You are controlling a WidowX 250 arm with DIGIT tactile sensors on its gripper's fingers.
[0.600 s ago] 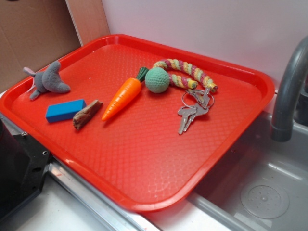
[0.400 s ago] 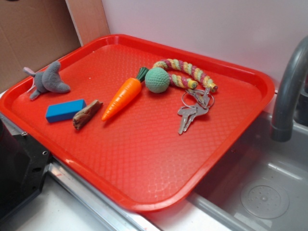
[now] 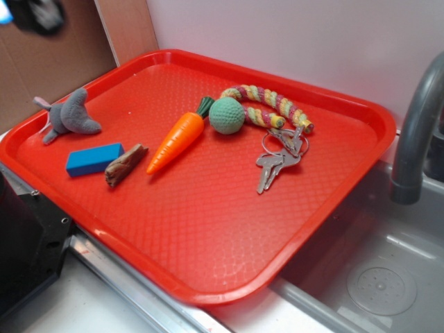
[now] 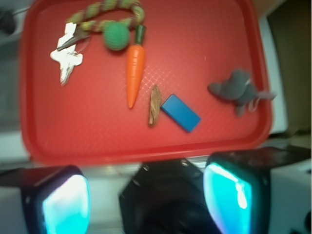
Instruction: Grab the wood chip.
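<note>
The wood chip (image 3: 125, 164) is a short rough brown piece lying on the red tray (image 3: 208, 291), between a blue block (image 3: 94, 159) and an orange toy carrot (image 3: 177, 141). In the wrist view the wood chip (image 4: 155, 105) lies well ahead of my gripper (image 4: 148, 200), just left of the blue block (image 4: 181, 112). The gripper is open, its two cyan pads (image 4: 66, 204) wide apart with nothing between them. It hovers high, back from the tray's near rim. In the exterior view the gripper (image 3: 35, 14) is a dark blur in the top left corner.
On the tray also lie a grey plush animal (image 3: 69, 116), a green ball on a braided rope (image 3: 227, 115) and a bunch of keys (image 3: 277, 161). A grey faucet (image 3: 416, 132) and sink (image 3: 381, 277) are on the right. The robot's black base (image 3: 24, 243) sits at the front left.
The gripper has come into the exterior view at the top left corner. Nothing on the tray has moved.
</note>
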